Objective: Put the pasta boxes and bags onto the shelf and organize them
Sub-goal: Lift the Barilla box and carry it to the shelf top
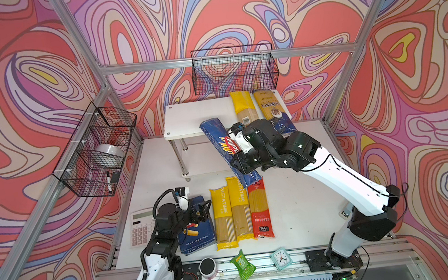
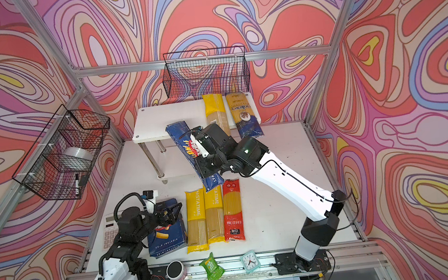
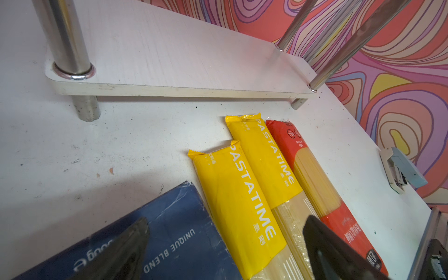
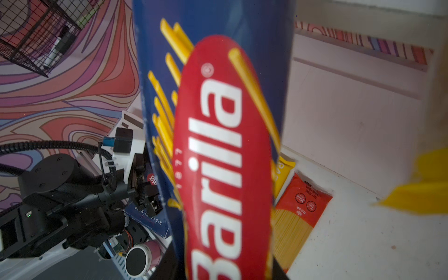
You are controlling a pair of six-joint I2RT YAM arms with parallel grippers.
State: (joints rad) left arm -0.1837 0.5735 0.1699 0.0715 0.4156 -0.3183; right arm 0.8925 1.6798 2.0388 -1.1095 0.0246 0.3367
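The right end effector (image 1: 237, 160) is clamped narrowly across the narrow blue box (image 1: 213, 132), holding it clear of the table (image 1: 302, 211) at a tilt; in both top views the far end of the box lies over the front edge of the shelf (image 1: 187, 116) top tier, and the near end hangs above the bags on the table. The top tier carries the rear yellow bag (image 1: 242, 108) and, just beside it, the gold and blue bag (image 1: 269, 108), whose near end overhangs the front edge. On the table three bags lie side by side, touching: the outer yellow bag (image 1: 221, 216), the middle yellow bag (image 1: 239, 209) and the red bag (image 1: 260, 210). The wide blue box (image 1: 198, 233) lies flat just beside the outer yellow bag. The left end effector (image 1: 202, 207) is above the wide blue box with its jaws set wide and holding nothing; the left wrist view shows one finger (image 3: 126, 249) over the box and the other over the bags
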